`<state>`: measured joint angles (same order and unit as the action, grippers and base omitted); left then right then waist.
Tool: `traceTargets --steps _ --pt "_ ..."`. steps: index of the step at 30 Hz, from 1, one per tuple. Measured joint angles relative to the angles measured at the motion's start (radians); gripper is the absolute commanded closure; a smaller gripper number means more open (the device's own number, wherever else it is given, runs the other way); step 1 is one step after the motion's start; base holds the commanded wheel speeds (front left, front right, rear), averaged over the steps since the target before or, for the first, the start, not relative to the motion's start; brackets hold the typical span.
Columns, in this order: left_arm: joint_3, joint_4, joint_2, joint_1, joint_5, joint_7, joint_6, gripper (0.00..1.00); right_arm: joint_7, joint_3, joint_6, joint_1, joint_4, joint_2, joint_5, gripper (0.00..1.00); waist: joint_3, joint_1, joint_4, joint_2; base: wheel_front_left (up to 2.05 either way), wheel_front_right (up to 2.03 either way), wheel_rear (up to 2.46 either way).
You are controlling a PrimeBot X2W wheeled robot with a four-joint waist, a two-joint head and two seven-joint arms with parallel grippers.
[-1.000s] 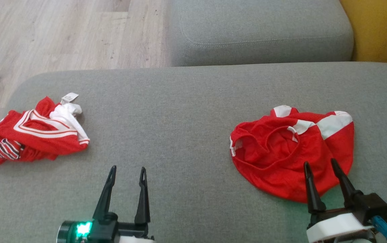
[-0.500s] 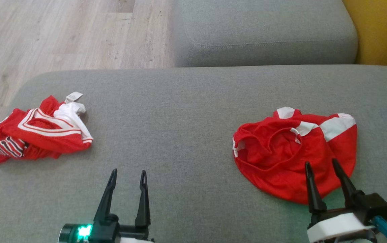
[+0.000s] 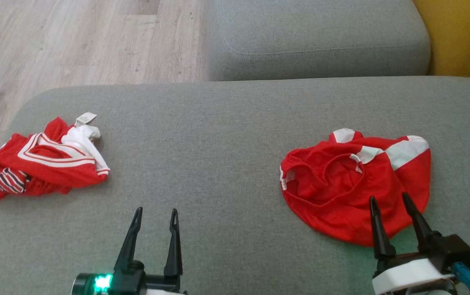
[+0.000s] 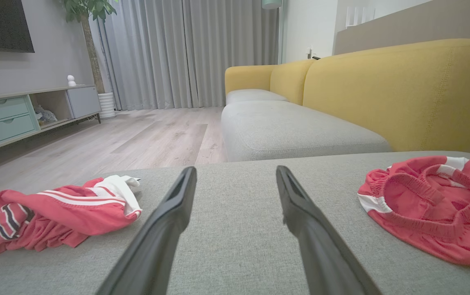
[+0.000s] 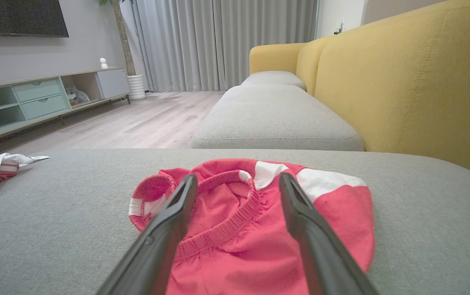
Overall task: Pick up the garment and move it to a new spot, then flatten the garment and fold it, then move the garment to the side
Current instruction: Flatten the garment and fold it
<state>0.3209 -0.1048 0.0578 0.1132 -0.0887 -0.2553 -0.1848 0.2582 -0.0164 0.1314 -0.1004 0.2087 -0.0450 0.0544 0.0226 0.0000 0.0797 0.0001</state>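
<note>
Garment [image 3: 353, 184], red and crumpled, lies on the right of the cushion [image 3: 218, 135], just beyond the right gripper [image 3: 387, 198], whose tips overlap its near edge. Both sets of jaws are wide and empty. The left gripper [image 3: 156, 211] is well apart, so right's nearer imo.

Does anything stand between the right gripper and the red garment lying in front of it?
Nothing visible does. The red garment lies directly ahead of the open right gripper on the bare grey cushion. The second garment lies far off to the left.
</note>
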Motion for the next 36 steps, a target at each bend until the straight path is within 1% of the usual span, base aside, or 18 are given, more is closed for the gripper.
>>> traceTargets --steps 16,19,22,26,30,33,36 --pt "0.003 -0.005 0.0 0.0 0.0 0.0 -0.004 0.0 0.0 -0.006 0.0 0.0 0.0 0.0 0.0 0.0 -0.001 0.0 -0.01 0.0 0.0 0.0 0.0" --pt "0.019 -0.006 0.0 -0.001 -0.011 0.0 -0.004 0.0 0.0 -0.011 0.0 0.0 -0.001 0.0 0.0 0.0 -0.004 0.0 -0.02 0.0 0.0 0.0 0.0" --pt "0.055 -0.014 0.0 -0.014 -0.05 0.0 0.008 0.0 0.0 -0.018 0.0 0.001 -0.003 0.0 0.0 0.0 -0.011 0.0 -0.039 0.0 0.0 0.0 0.0" --pt "0.147 -0.101 0.0 -0.092 -0.177 0.0 0.073 0.0 0.0 -0.038 0.0 0.007 -0.004 0.0 -0.002 0.0 -0.026 0.0 -0.081 0.0 0.0 0.0 0.0" --pt "0.266 -0.182 0.0 -0.224 -0.315 0.0 0.125 0.0 0.0 -0.054 0.0 0.013 -0.004 0.0 -0.002 0.0 -0.046 0.0 -0.142 0.0 0.0 0.0 0.0" --pt "0.364 -0.238 0.0 -0.328 -0.427 0.001 0.151 0.0 0.0 -0.064 0.0 0.031 -0.003 0.0 -0.003 0.0 -0.064 0.0001 -0.194 0.0 0.0 0.0 0.0" --pt "0.45 -0.27 -0.002 -0.42 -0.562 0.027 0.159 0.0 0.0 -0.074 0.0 0.051 -0.004 0.0 -0.002 0.0 -0.085 0.0002 -0.249 0.0 0.0 0.0 0.0"
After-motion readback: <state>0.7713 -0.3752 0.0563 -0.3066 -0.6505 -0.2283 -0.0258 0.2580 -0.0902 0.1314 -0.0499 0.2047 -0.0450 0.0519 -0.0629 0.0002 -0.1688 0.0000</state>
